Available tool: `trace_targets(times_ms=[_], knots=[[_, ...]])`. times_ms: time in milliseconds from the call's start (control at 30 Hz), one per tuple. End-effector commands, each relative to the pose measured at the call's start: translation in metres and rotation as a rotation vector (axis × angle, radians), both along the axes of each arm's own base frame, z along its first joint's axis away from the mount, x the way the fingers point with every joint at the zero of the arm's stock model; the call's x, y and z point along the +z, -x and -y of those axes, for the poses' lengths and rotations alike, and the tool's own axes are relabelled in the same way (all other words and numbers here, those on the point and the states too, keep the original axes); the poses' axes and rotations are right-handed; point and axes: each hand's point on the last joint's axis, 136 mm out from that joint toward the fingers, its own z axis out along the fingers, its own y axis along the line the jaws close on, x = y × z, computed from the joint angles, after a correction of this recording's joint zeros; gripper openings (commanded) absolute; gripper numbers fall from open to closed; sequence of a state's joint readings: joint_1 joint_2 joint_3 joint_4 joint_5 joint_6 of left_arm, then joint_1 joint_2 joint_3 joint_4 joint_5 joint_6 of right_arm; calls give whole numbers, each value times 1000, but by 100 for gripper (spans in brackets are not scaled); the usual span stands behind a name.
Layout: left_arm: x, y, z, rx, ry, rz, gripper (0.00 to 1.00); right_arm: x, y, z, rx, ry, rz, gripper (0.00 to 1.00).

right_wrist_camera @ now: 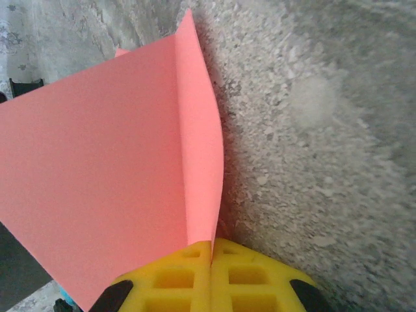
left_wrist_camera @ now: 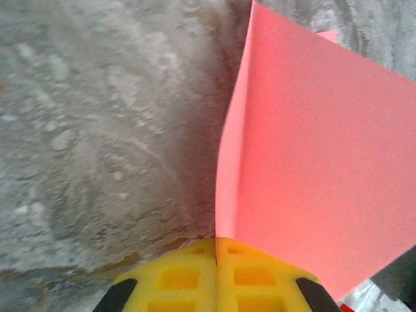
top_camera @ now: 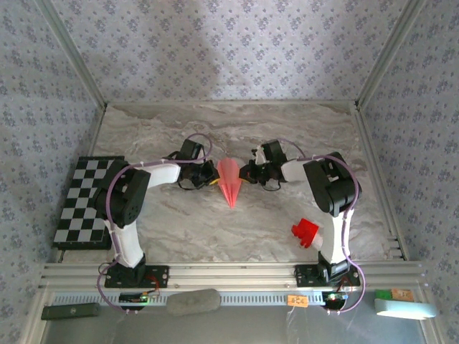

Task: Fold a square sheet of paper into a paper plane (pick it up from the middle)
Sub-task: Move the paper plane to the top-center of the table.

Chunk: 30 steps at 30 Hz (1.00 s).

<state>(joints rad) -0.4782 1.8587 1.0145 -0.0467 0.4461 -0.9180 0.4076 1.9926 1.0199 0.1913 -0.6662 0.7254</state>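
The square sheet of paper stands folded into a slim pink paper plane (top_camera: 229,182) at the table's middle, its point toward the near edge. My left gripper (top_camera: 210,175) is shut on its left wing and my right gripper (top_camera: 248,173) is shut on its right wing. In the left wrist view the yellow fingers (left_wrist_camera: 182,276) meet with the paper plane's (left_wrist_camera: 312,162) wing edge pinched at the left gripper (left_wrist_camera: 216,242). The right wrist view has the paper plane's (right_wrist_camera: 97,182) wing edge caught in the right gripper (right_wrist_camera: 212,246), between closed yellow fingers (right_wrist_camera: 250,276).
A small chunky red block (top_camera: 305,231) sits on the marble table (top_camera: 179,229) beside the right arm's base. A black-and-white chequered board (top_camera: 86,204) lies at the left edge. Patterned walls enclose the table. Small items rest on the near rail (top_camera: 229,272).
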Motion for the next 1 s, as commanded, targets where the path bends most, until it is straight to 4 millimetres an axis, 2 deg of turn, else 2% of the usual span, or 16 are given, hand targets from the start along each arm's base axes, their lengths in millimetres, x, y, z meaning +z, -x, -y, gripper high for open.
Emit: trace_targets(times_ms=[0,300,500,667,800,967], knots=[[5,1,-10,45,-9,18,0,2,1,12,-35,18,-2,5],[1,5,-14,66,1,5,1,-2,3,13,-43,21,-14,5],[26,-2,-11,61,19,40,22,-2,4,10,-41,10,-23,6],[53,7,-14,63,31,85,36,0,2,8,-39,4,-22,6],[61,25,0,33,47,89,39,0,1,6,-38,0,-23,6],[58,39,27,-17,76,73,39,1,1,5,-38,-1,-23,6]])
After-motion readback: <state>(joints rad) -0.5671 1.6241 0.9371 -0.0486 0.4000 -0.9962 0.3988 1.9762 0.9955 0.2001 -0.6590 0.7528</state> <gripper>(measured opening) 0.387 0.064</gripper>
